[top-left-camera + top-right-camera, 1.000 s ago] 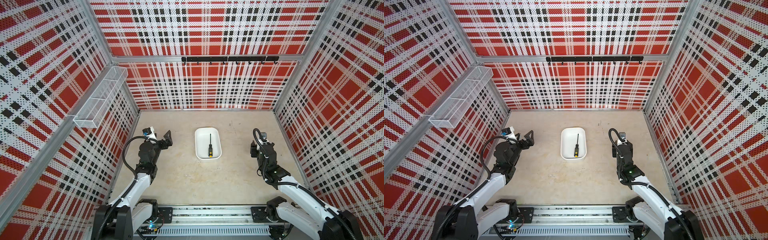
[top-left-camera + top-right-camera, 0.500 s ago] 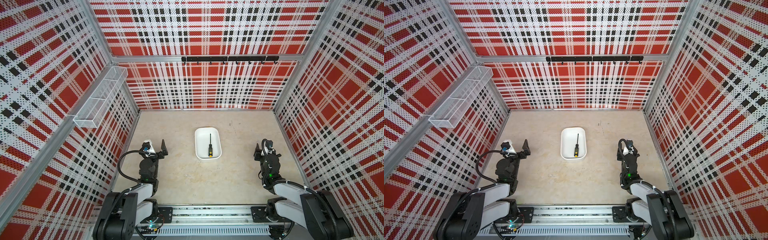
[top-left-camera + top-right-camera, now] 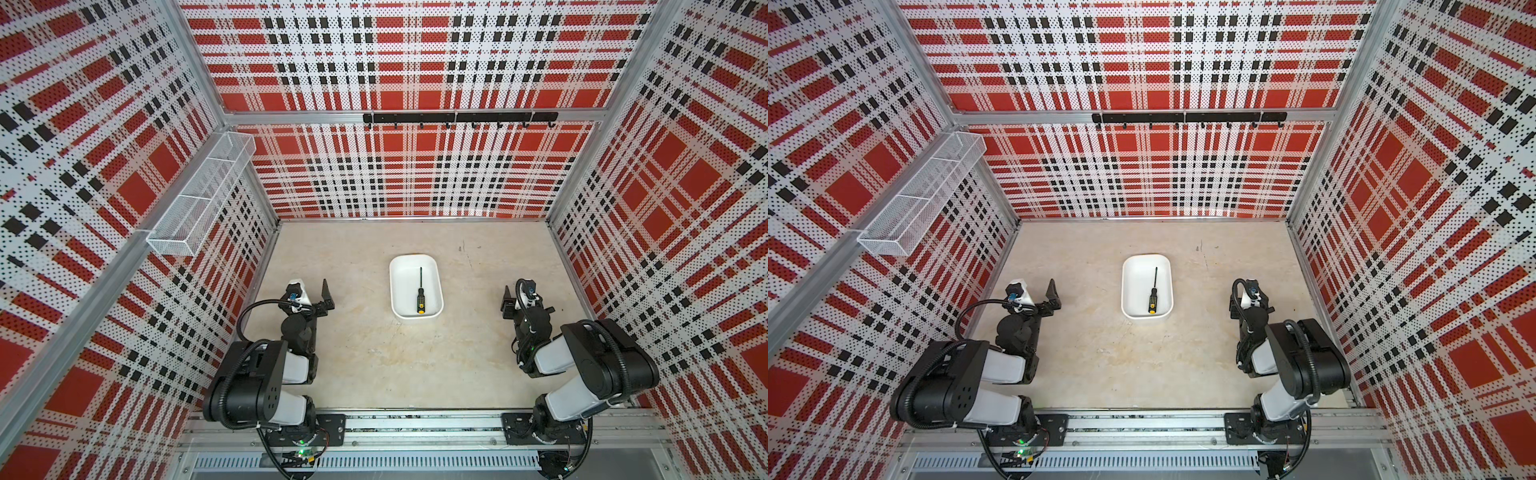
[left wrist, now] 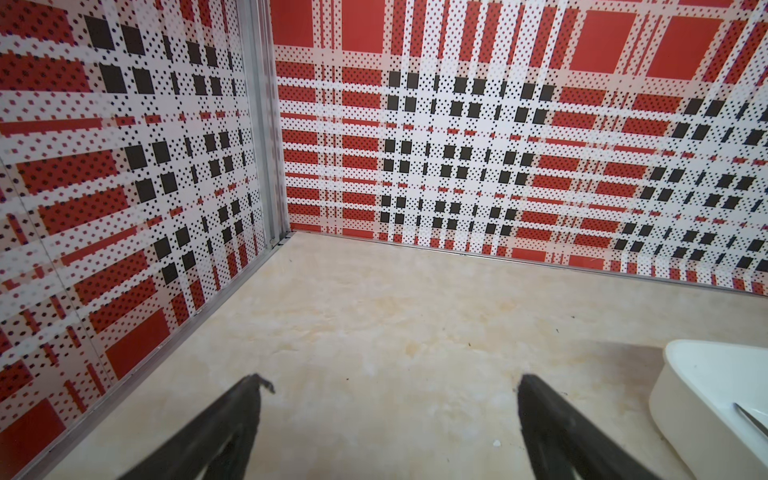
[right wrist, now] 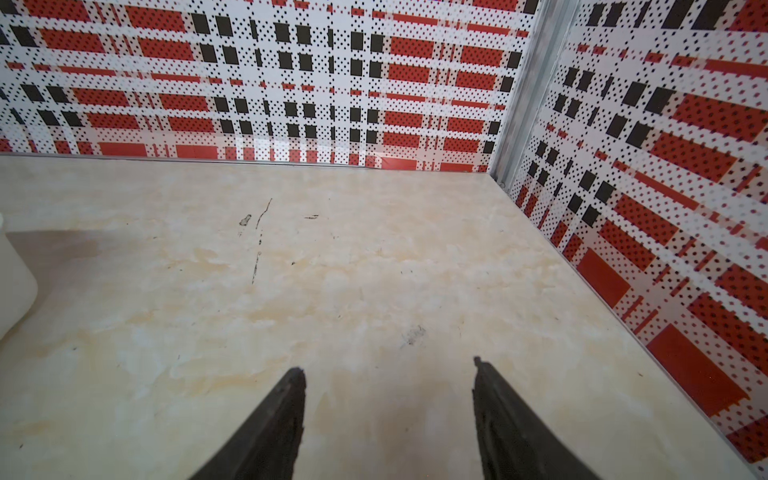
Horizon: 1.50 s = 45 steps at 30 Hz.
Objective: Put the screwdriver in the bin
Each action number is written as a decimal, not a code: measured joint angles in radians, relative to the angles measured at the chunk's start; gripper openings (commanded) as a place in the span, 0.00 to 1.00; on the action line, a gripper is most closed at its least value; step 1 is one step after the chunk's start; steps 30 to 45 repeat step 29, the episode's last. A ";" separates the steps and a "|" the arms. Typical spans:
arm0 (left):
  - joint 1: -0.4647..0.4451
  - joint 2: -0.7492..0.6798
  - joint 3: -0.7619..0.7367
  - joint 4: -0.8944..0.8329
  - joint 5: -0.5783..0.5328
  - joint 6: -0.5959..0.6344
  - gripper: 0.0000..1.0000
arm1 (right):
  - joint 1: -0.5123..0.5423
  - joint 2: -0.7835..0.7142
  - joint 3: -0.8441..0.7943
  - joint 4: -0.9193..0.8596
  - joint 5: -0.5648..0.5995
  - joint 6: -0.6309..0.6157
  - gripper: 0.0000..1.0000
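The screwdriver, black-handled with a yellow end cap, lies flat inside the white bin at the table's middle, seen in both top views. My left gripper is open and empty, low over the table to the left of the bin. The bin's corner shows in the left wrist view. My right gripper is open and empty, well to the right of the bin. Only a white edge of the bin shows in the right wrist view.
A long white wire-mesh basket hangs on the left wall. A black hook rail runs along the back wall. Plaid walls close in three sides. Both arms are folded near the front metal rail.
Both arms have drawn back a little toward the front rail and folded. The screwdriver and the bin have not moved.
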 measured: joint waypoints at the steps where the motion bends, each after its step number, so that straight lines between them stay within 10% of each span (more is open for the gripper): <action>1: 0.001 0.018 0.011 0.003 0.002 0.000 0.98 | -0.004 0.001 0.013 -0.002 -0.001 0.000 0.69; 11: 0.003 0.091 0.092 -0.026 0.002 -0.003 0.98 | -0.085 -0.004 0.123 -0.132 -0.100 0.044 1.00; 45: 0.003 0.091 0.092 -0.026 -0.001 -0.003 0.98 | -0.085 -0.004 0.123 -0.149 -0.129 0.054 1.00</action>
